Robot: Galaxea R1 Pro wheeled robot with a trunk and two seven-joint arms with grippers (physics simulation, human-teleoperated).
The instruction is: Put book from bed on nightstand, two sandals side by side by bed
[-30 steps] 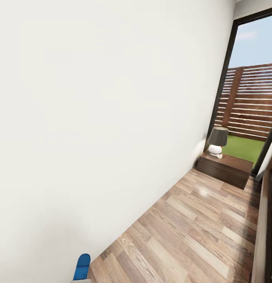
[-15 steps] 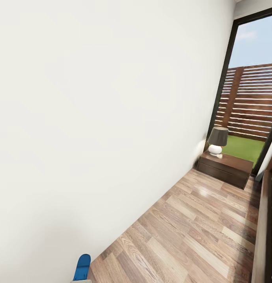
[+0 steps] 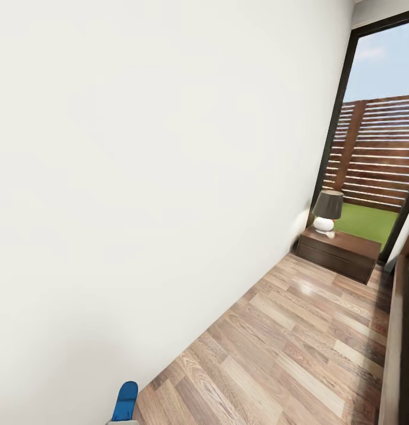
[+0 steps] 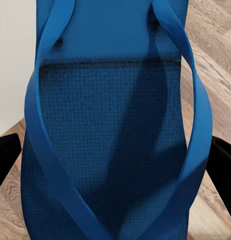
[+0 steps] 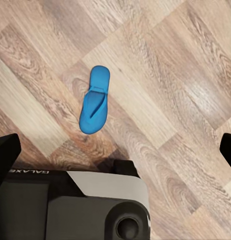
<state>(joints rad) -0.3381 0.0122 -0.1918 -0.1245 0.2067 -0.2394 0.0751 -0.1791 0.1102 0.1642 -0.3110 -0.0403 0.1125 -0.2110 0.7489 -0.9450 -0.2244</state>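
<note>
— Blue is what we notice first: one flat bright-blue sandal (image 4: 113,135) sits between the two black fingers (image 4: 5,155) of our left gripper (image 4: 113,165), its straps facing the wrist camera. In the head view its tip (image 3: 126,400) pokes up at the lower edge, close to the white wall (image 3: 157,177).

— Are we gripping it?

— The fingers stand at either edge of the sole and appear to clamp it. Our right gripper (image 5: 118,150) hangs over the wood-plank floor (image 5: 165,75) with its dark fingers (image 5: 6,152) spread wide apart, nothing between them.

— And the other one?

— A second bright-blue sandal (image 5: 94,99) lies flat on the planks below our right wrist, just beyond our grey and white base (image 5: 70,205).

— The rest of the room?

— A low dark-brown wooden nightstand (image 3: 339,252) stands at the far end by the tall black-framed window (image 3: 375,124), carrying a lamp with a grey shade and white base (image 3: 327,211). A strip of the dark-brown bed frame (image 3: 398,354) runs along the right edge. We cannot see the book.
</note>
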